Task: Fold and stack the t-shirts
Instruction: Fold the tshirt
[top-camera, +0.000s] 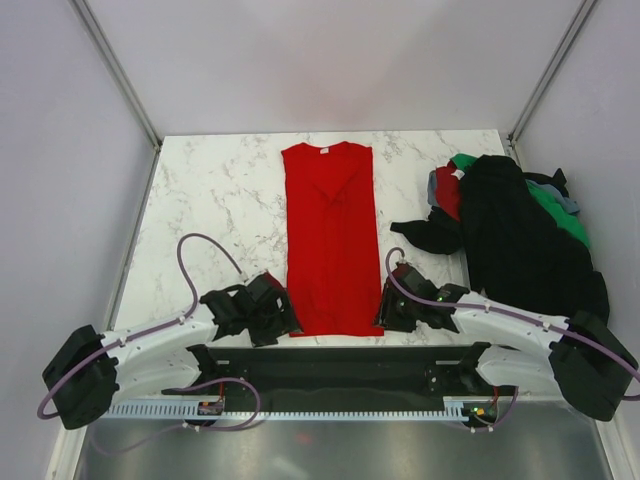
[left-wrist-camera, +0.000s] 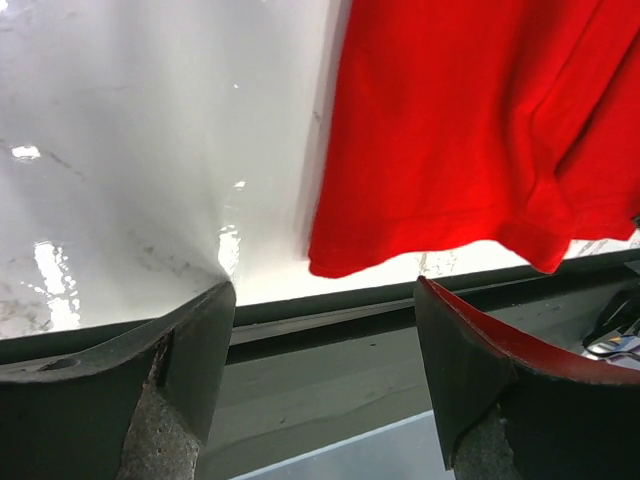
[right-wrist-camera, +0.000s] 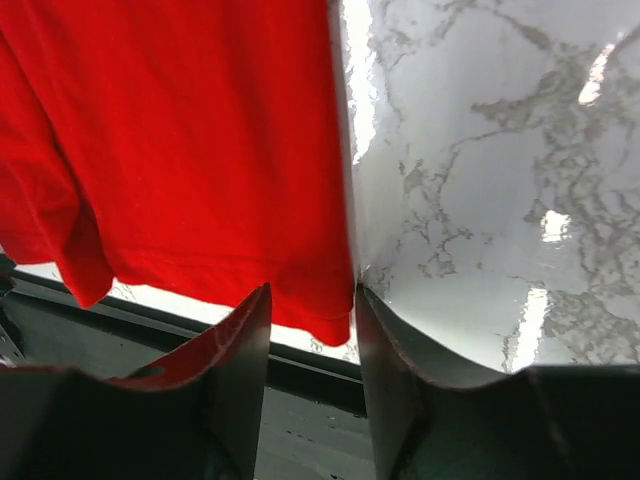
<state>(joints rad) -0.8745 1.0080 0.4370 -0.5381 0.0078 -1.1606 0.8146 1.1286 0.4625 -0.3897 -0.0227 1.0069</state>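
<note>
- Top external view: a bright red t-shirt (top-camera: 331, 240) lies flat in the middle of the marble table (top-camera: 220, 190). It is folded into a long narrow strip.
- Its white neck label (top-camera: 323, 152) is at the far end, and its hem lies at the table's near edge.
- Close beside it, on the right side of the table, sits a loose pile. A black t-shirt (top-camera: 510, 235) is on top, and green cloth (top-camera: 562, 218), dark red cloth (top-camera: 450, 197) and grey-blue cloth (top-camera: 436, 184) show at its edges.
- The left end effector (top-camera: 280, 308) sits low just beside the hem's left corner. The right end effector (top-camera: 388, 305) sits at the hem's right corner.
- Left wrist view: the left end effector's fingers (left-wrist-camera: 190, 340) are spread wide and hold nothing. The red hem corner lies ahead of them, about midway between them, with bare table to its left.
- Right wrist view: the right end effector's fingers (right-wrist-camera: 240, 350) stand a narrow gap apart, not closed on anything. The hem's right corner shows just beyond that gap. Whether the tips touch the cloth cannot be told.
</note>
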